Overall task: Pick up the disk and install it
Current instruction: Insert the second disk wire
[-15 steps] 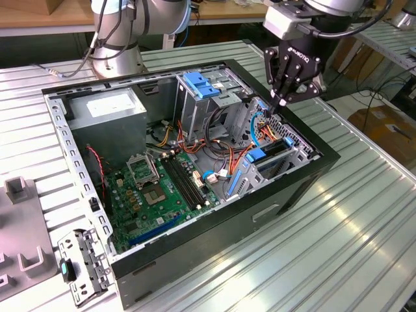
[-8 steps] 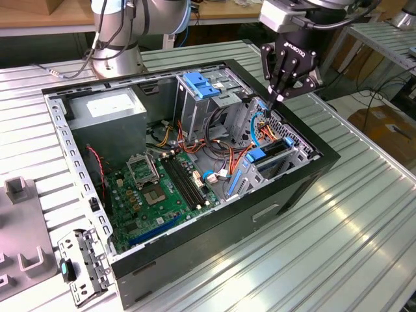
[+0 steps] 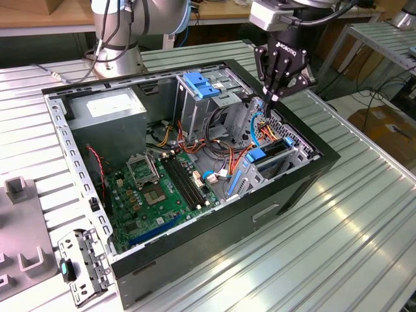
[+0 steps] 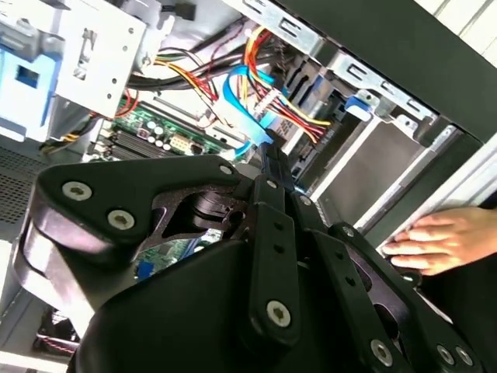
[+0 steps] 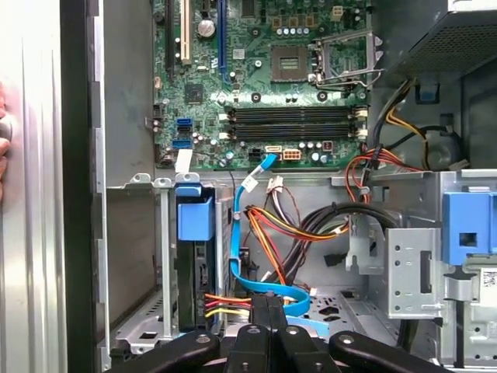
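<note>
A ribbed aluminium table [image 3: 351, 247] is stretching across the exterior view, catching bright overhead light in pale streaks. A second metal-framed table [image 3: 383, 39] is standing at the exterior view's right, with a cardboard box [image 3: 387, 127] sitting on the floor below it. A wooden bench [image 3: 39, 19] is running along the back.

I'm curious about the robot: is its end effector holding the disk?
No, the shut black end effector grips the blue cable; the blue-railed grey disk sits in its bay.
</note>
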`<act>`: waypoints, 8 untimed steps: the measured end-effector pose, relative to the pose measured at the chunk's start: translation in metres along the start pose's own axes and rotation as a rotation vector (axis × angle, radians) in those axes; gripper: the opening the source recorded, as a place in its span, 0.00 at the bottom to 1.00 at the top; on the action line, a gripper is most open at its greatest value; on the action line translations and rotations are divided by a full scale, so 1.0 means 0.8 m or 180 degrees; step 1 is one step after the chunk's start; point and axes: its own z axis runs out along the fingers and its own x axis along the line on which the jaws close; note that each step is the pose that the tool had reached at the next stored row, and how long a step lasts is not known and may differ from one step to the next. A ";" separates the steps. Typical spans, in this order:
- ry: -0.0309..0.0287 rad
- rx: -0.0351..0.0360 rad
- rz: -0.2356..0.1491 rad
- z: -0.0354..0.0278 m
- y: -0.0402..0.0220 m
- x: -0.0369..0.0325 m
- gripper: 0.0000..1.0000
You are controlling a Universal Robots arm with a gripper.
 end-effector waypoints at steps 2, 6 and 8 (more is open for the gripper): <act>0.0039 0.0001 0.0000 0.0028 -0.0003 -0.0004 0.11; 0.0104 0.0002 0.0000 0.0087 -0.0018 -0.0023 0.24; 0.0126 0.0002 0.0000 0.0123 -0.0023 -0.0028 0.30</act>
